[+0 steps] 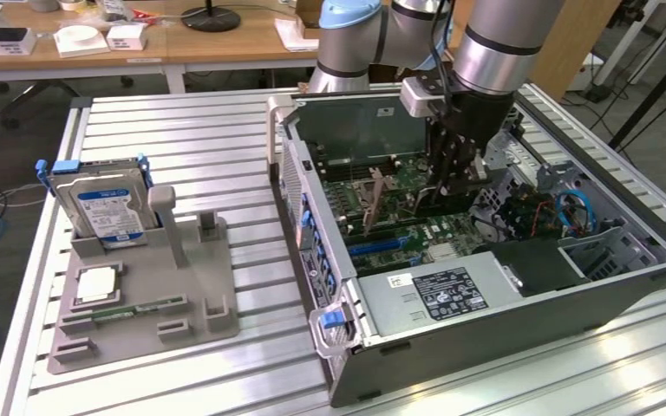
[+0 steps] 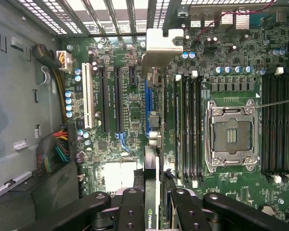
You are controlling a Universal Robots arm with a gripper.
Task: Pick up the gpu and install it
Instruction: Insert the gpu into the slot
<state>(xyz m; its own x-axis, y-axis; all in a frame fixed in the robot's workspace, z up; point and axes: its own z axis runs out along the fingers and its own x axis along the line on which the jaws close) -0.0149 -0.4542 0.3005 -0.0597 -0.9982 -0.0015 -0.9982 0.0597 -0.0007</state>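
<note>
The gpu [image 2: 154,144] appears edge-on in the wrist view, a thin dark card with a pale metal end bracket [image 2: 161,48]. My gripper [image 2: 154,207] is shut on it, black fingers [image 2: 130,209] pressing either side of the card. The card stands upright over the green motherboard [image 2: 120,163], in line with a blue expansion slot [image 2: 147,103]. Whether its edge sits in the slot I cannot tell. In the exterior view my gripper [image 1: 454,178] reaches down into the open computer case [image 1: 310,217], with the gpu [image 1: 440,204] below it near the board.
A CPU socket [image 2: 231,134] and memory slots [image 2: 188,130] lie beside the card. The power supply [image 1: 449,290] fills the case's near end. On the exterior view's left, a grey holder [image 1: 200,286] carries a hard drive [image 1: 104,208] and a memory stick [image 1: 136,309].
</note>
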